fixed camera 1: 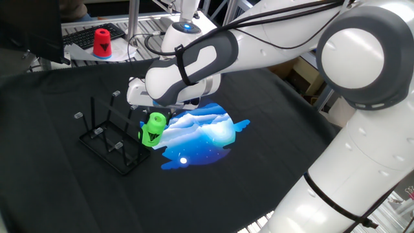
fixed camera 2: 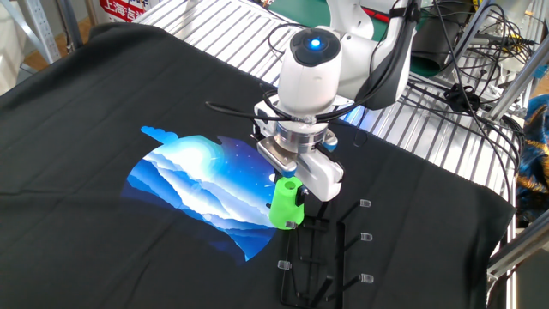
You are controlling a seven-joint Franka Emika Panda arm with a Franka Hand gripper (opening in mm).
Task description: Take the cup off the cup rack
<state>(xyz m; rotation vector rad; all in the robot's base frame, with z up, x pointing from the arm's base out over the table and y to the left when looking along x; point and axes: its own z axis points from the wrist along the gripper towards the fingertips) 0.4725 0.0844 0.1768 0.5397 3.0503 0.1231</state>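
So the white two-finger end effector point(fixed camera 2: 296, 182) on the Franka arm is pointing down over the tabletop point(fixed camera 2: 103, 94), which is covered with a black cloth. Right below it sits the small bright green plastic tapered cup point(fixed camera 2: 286, 204), upright, with a black triangular mark showing on its wall in one fixed view point(fixed camera 1: 154, 129). The cup's upper end sits right up against the end effector, and one black finger point(fixed camera 2: 324, 176) runs down beside it. It looks like the fingers are closed in on the cup, still a bit more than half open.

The low black wire-frame cup rack point(fixed camera 1: 111, 139) with upright pegs and little grey tips sits just beside and below the end effector. In the other fixed view the rack point(fixed camera 2: 330, 257) is on the near side of the end effector, and the cup is right at the rack's edge, at the corner closest to the end effector. Can't tell whether it's still on a peg or clear of it.

On the opposite side of the end effector there's a blue and white wavy printed patch point(fixed camera 2: 193, 184) lying flat on the cloth. Well away from the end effector, a red cup point(fixed camera 1: 101, 43) stands in front of a black keyboard point(fixed camera 1: 97, 35)
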